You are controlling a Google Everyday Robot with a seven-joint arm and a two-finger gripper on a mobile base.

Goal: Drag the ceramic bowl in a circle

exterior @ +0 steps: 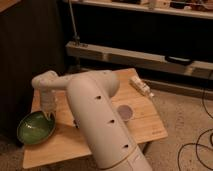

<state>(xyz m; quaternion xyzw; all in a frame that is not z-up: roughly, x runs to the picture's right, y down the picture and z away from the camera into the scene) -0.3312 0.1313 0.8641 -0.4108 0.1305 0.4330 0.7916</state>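
Gripper (48,116) is clamped shut on the rim of the bowl (33,129). The bowl sits mouth-up, round, glossy green, with a darker edge.

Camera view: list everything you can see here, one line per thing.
ceramic bowl: one, glossy green, at the table's left edge
cup: one, purple-grey, round, on the table right of the arm
packet: one, white, near the table's far right edge
table: one, light wood, middle of the view
shelf rack: one, pale rails, behind the table
cables: at least two, black, on the floor at right
arm: one, white, reaching from the foreground across the table
gripper: one, white, shut, at the bowl's right rim
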